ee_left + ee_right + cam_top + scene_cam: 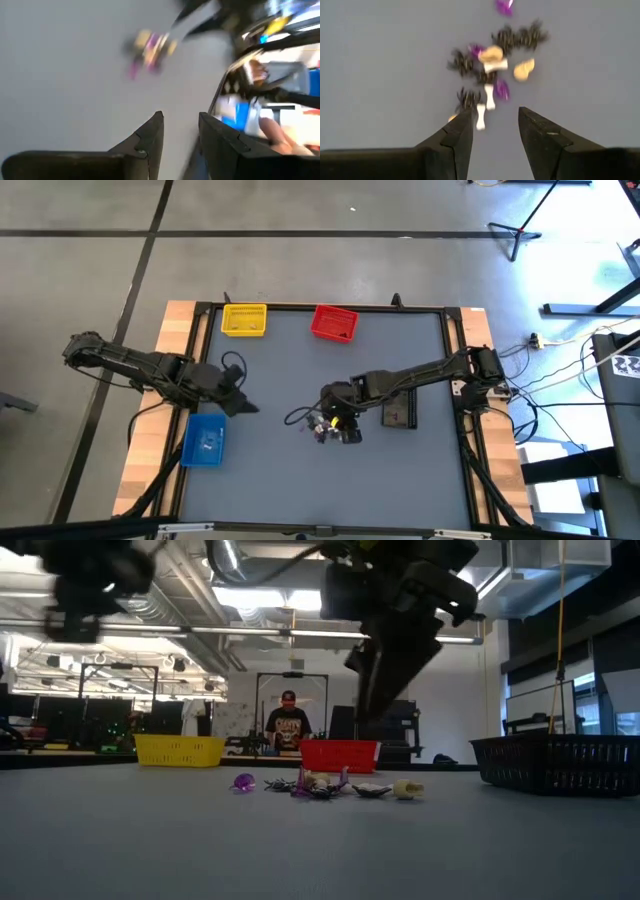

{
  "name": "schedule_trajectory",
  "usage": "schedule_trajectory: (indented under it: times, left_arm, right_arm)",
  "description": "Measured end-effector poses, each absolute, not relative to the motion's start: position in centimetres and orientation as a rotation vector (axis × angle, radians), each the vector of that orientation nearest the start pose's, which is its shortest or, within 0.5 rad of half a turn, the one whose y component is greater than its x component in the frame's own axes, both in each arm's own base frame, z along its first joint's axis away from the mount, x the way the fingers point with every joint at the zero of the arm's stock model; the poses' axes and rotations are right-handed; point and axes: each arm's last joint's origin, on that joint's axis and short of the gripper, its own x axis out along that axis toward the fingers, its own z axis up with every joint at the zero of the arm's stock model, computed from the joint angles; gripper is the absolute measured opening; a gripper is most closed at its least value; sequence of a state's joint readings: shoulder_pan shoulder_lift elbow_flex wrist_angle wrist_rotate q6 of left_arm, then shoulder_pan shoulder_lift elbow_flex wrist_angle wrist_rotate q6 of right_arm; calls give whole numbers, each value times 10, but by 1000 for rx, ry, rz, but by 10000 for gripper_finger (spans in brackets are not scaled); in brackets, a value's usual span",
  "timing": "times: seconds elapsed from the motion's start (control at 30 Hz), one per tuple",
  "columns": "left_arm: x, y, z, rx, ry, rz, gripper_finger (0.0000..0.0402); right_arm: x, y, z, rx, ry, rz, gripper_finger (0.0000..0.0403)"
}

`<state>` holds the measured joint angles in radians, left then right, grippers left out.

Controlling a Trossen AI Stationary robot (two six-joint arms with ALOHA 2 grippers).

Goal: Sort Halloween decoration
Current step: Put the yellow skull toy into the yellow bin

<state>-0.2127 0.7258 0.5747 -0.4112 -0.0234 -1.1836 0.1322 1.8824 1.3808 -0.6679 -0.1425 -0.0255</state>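
The Halloween decoration [490, 70] is a small heap of tiny trinkets lying on the grey table: dark spiders, purple pieces, white bones and pale tan bits. It shows near the table's middle in the high view [328, 426] and in the low view [320, 785]. My right gripper [495, 127] hangs open just above the heap, touching nothing; it is raised off the table in the low view [385, 670]. My left gripper [181, 131] is open over bare table beside the blue bin [205, 440], with the heap [150, 47] far off.
A yellow bin [244, 319] and a red bin [334, 322] stand at the table's far edge; a black bin [399, 410] lies under my right arm. A person [289, 725] stands in the room behind. Bare table lies toward the near edge.
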Motion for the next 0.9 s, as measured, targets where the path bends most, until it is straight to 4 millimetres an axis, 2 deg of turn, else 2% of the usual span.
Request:
schedule_trajectory:
  times: [0.17, 0.37, 0.67, 0.9]
  left_arm:
    - [164, -30, 259, -753, 414, 148, 115]
    - [177, -31, 253, -492, 413, 175, 115]
    - [195, -34, 236, -425, 489, 199, 115]
    - [202, -36, 227, -412, 533, 212, 115]
  right_arm:
    - [376, 57, 200, -16, 1191, 260, 156]
    - [371, 73, 194, -28, 1211, 287, 156]
    - [358, 91, 178, -105, 1242, 223, 156]
    - [355, 92, 166, -90, 1221, 209, 156]
